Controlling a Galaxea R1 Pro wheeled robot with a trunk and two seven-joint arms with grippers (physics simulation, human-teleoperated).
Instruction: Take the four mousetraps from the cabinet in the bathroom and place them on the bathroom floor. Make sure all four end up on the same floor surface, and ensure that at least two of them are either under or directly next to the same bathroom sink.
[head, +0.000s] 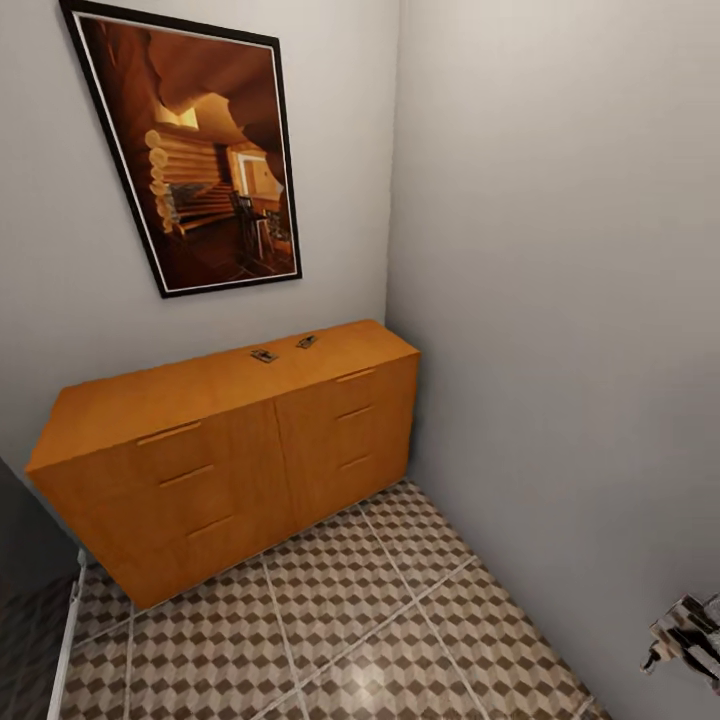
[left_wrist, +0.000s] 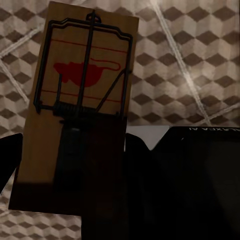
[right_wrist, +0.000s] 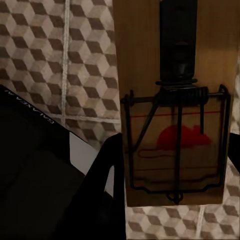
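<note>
**Even room light up top, heavy shadow at both wrists**

From the head camera I get soft, diffuse light with no visible source. The grey walls (head: 560, 250) brighten toward twelve o'clock and dim toward six. A pale sheen lies on the bathroom floor (head: 370, 660) near six o'clock. The cabinet (head: 230, 450) throws only a faint shadow at its base. Straight edges lean outward toward the corners, so the lens is wide.

In my left wrist view the mousetrap (left_wrist: 80, 75) is lit at twelve o'clock and sinks into near-black toward six. In my right wrist view the other mousetrap (right_wrist: 175, 130) reads clearly, with dark masses at seven o'clock. The tiles look slightly soft.
</note>
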